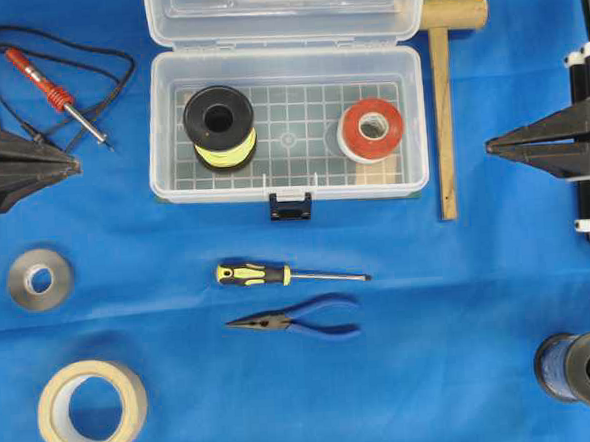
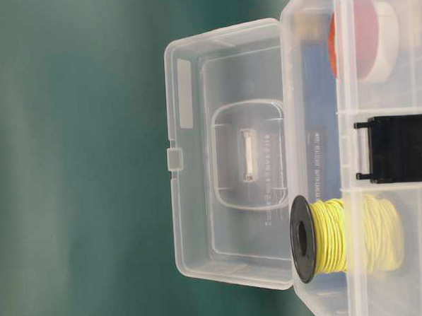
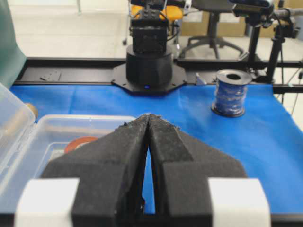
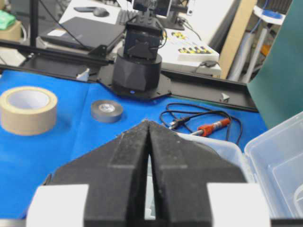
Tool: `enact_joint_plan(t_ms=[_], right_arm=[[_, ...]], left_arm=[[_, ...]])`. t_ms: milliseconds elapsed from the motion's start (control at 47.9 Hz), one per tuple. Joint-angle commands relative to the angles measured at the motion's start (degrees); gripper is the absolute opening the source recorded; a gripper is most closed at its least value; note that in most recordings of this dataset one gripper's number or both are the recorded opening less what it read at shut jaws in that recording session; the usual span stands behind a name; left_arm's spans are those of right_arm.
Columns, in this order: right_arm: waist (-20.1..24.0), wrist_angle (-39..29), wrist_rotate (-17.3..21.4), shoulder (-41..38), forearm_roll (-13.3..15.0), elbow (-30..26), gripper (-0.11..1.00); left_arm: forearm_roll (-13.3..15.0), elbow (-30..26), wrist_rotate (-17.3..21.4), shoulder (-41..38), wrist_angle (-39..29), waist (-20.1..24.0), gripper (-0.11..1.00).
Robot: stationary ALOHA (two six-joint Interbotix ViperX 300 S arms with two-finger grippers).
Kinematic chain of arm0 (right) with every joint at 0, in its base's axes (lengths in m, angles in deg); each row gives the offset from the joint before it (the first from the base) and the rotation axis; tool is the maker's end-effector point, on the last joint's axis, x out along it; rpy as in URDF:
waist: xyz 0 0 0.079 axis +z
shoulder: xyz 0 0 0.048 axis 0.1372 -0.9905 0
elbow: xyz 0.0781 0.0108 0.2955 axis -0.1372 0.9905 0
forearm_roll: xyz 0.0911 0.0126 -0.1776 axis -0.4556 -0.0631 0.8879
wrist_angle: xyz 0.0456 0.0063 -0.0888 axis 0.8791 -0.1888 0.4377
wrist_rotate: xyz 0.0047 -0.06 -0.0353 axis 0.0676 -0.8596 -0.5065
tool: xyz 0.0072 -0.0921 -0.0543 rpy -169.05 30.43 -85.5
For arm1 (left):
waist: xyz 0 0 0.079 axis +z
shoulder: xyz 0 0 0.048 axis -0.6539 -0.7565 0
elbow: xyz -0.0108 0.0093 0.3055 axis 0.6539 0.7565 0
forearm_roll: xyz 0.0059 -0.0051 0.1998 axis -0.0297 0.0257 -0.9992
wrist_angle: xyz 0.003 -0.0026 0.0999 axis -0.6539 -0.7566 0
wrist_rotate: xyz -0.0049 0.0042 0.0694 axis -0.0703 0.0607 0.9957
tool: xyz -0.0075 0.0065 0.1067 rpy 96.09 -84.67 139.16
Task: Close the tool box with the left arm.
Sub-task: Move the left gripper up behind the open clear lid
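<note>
Tool box: You see the tool box (image 1: 287, 131) at the top middle of the blue cloth (image 1: 430, 303). It is a big clear plastic case with soft round corners and a floor marked in little squares.
Lid: The lid (image 1: 284, 11) stands open, tipped back behind the box. From table level it looks like a see-through wall with a raised handle shape in it.
Latch: A small black latch (image 1: 290, 205) hangs at the front edge of the box.
Inside the box: A black spool of yellow wire (image 1: 219, 126) sits at the left end. A roll of red tape (image 1: 371, 130) with a white middle sits at the right end.
Left arm: Your left gripper (image 1: 71, 165) rests well to the left of the box, level, tip aimed at the box. Its two long black fingers (image 3: 123, 161) look rough and foamy and make a pointed wedge. They are pressed together and hold nothing.
Right arm: Your right gripper (image 1: 493, 147) sits to the right of the box, tip aimed at it too. Its fingers are pressed together and hold nothing.
Near the box: A wooden mallet (image 1: 445, 82) lies just right of the box. A red soldering iron (image 1: 57, 93) with a black cord lies to the left. A screwdriver (image 1: 288, 274) and blue pliers (image 1: 301, 321) lie in front.
</note>
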Motion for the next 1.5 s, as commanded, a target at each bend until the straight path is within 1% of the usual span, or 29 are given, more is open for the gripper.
enact_joint_plan(t_ms=[0, 167, 272, 355, 439, 543, 668, 710, 752, 856, 961, 1044, 1086, 1253, 1337, 1358, 1483], right_arm=[[-0.09, 0.44, 0.00, -0.26, -0.18, -2.29, 0.00], [-0.09, -1.85, 0.00, -0.79, -0.09, -2.72, 0.00], [-0.35, -2.29, 0.00, -0.88, -0.09, -2.99, 0.00], [-0.88, -2.81, 0.00, -0.88, -0.09, -3.16, 0.00], [-1.41, -3.08, 0.00, -0.88, -0.09, -3.25, 0.00], [-1.67, -3.25, 0.00, -0.97, -0.09, -3.25, 0.00], [-1.85, -3.60, 0.00, -1.05, -0.09, -3.25, 0.00], [-1.93, -3.78, 0.00, -1.05, -0.09, -3.25, 0.00], [-2.02, -3.96, 0.00, -1.14, -0.09, -3.25, 0.00], [-2.20, -4.31, 0.00, -1.14, -0.09, -3.25, 0.00], [-2.20, -4.83, 0.00, -1.14, -0.09, -3.25, 0.00], [-2.20, -5.27, 0.09, -1.14, -0.09, -3.16, 0.00], [-2.20, -5.54, 0.18, -1.23, -0.09, -3.16, 0.00], [-2.20, -6.15, 0.44, -1.49, -0.09, -3.08, 0.00], [-2.20, -6.33, 0.44, -1.85, -0.18, -3.08, 0.00], [-2.29, -6.33, 0.44, -1.93, -0.18, -2.99, 0.00], [-2.20, -6.50, 0.44, -2.29, -0.18, -2.99, 0.00]], left_arm=[[2.11, -1.14, -0.09, -0.79, 0.62, -0.26, 0.00], [2.11, -1.85, 0.35, -1.23, -1.23, -0.18, 0.00], [2.11, -3.52, 0.35, -1.58, -2.64, 1.49, 0.00], [2.11, -5.01, 0.53, -1.76, -4.39, 4.66, 0.00], [2.11, -6.68, 0.53, -2.02, -7.12, 9.23, 0.00], [2.11, -8.70, 0.70, -2.46, -9.84, 13.89, 0.00], [2.02, -11.16, 1.49, -3.96, -10.72, 18.54, 0.01], [2.02, -11.95, 1.93, -4.75, -10.81, 19.78, 0.04], [2.02, -12.74, 2.29, -5.63, -10.81, 20.92, 0.11], [2.02, -15.21, 3.08, -9.14, -10.90, 24.17, 0.36], [2.02, -17.93, 4.13, -13.54, -11.16, 26.98, 0.67], [2.02, -20.74, 5.36, -17.58, -11.43, 29.00, 0.84], [2.02, -22.32, 6.15, -19.78, -11.60, 29.71, 0.86], [2.02, -29.88, 9.84, -30.50, -14.41, 33.05, 0.88], [2.11, -34.54, 12.39, -35.51, -18.37, 34.10, 0.88], [2.02, -36.56, 12.57, -37.27, -20.13, 34.45, 0.88], [1.76, -44.38, 12.74, -43.95, -26.28, 36.65, 0.89]])
